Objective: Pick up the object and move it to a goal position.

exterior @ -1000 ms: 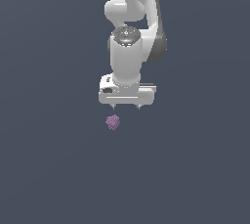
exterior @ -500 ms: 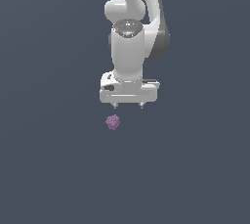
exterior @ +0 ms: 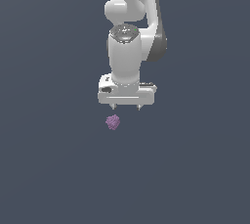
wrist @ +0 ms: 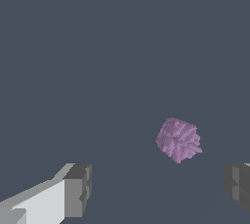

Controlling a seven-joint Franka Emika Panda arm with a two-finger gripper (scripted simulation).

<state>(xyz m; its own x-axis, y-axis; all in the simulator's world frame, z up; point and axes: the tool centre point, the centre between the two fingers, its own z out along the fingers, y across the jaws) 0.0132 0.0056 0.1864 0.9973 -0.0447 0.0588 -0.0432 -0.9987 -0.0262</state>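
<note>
The object (exterior: 113, 122) is a small purple, bumpy lump lying on the dark grey floor. My white gripper (exterior: 126, 107) hangs just above it, slightly toward the exterior view's right, with only the short fingertips showing under the hand. In the wrist view the object (wrist: 178, 140) sits apart from the two grey fingertips (wrist: 78, 189), which stand wide apart with nothing between them; the gripper (wrist: 158, 186) is open.
A plain dark grey floor (exterior: 49, 169) fills both views. The white arm (exterior: 132, 17) rises above the gripper toward the top of the exterior view.
The hand has shifted a little toward the exterior view's left and turned slightly about its own axis. The purple lump lies where it was.
</note>
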